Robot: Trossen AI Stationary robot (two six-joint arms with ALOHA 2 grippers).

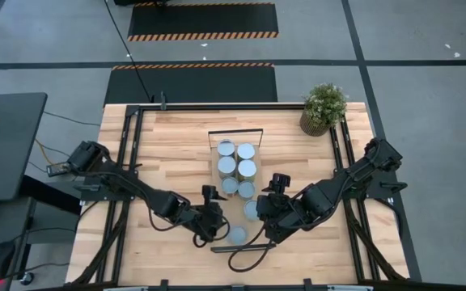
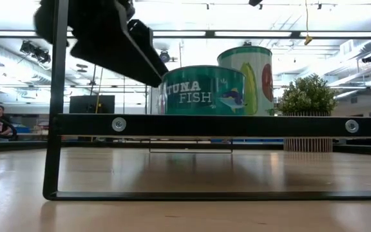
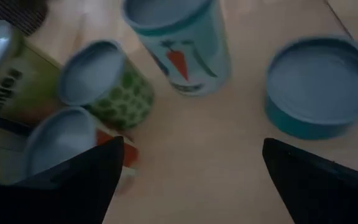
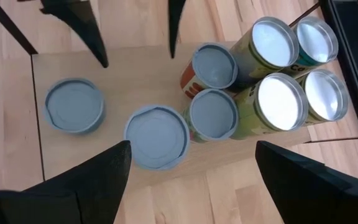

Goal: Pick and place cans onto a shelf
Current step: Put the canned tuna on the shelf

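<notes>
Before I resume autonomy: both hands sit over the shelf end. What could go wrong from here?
1. The left hand and right hand hover open over the same end of the shelf; they could collide.
2. The cans farther back stand tightly packed, so a finger descending on one may knock its neighbours.

Eight cans [image 1: 238, 168] (one wide, flat), one shelf [image 1: 217, 179], one plant [image 1: 323, 107].
</notes>
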